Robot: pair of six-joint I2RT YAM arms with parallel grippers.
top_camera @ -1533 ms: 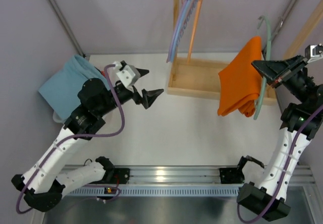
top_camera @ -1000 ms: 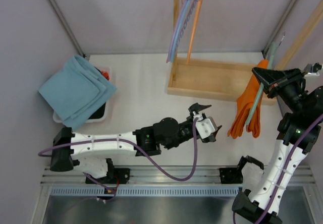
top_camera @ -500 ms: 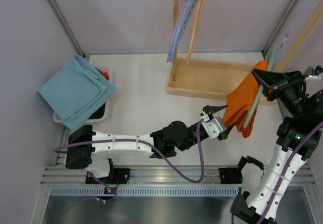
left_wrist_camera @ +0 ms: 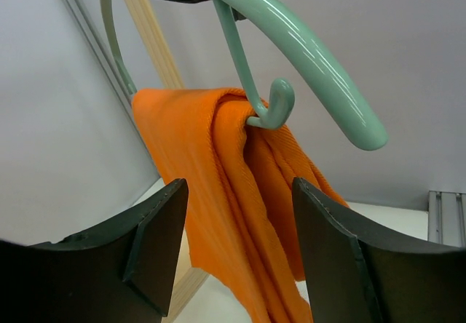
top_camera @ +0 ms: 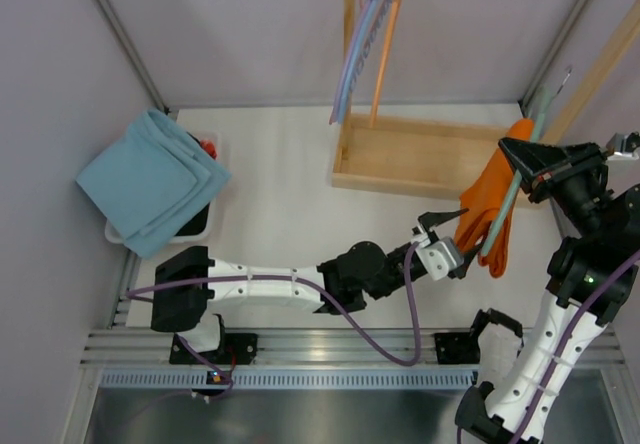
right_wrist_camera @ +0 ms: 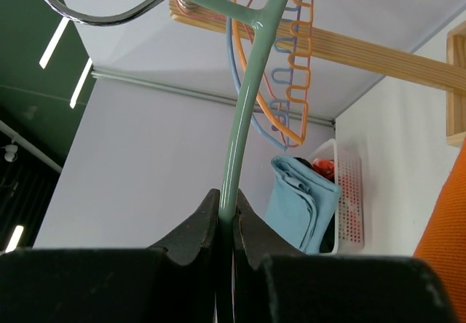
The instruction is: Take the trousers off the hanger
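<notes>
The left claw (top_camera: 461,239) is open wide, right up by the orange trousers (left_wrist_camera: 218,156). The right claw (right_wrist_camera: 226,214) is pinched shut on the green hanger (right_wrist_camera: 244,119). The trousers hang folded over that hanger on the right; they look soft, light and floppy, so the thick fold seems best to grab. Only the left wrist view shows the hanger's little curl touching the cloth.

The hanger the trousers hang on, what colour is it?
The hanger is pale mint green, clearest in the left wrist view.

Trousers (left_wrist_camera: 218,192) cropped at bottom edge
</notes>
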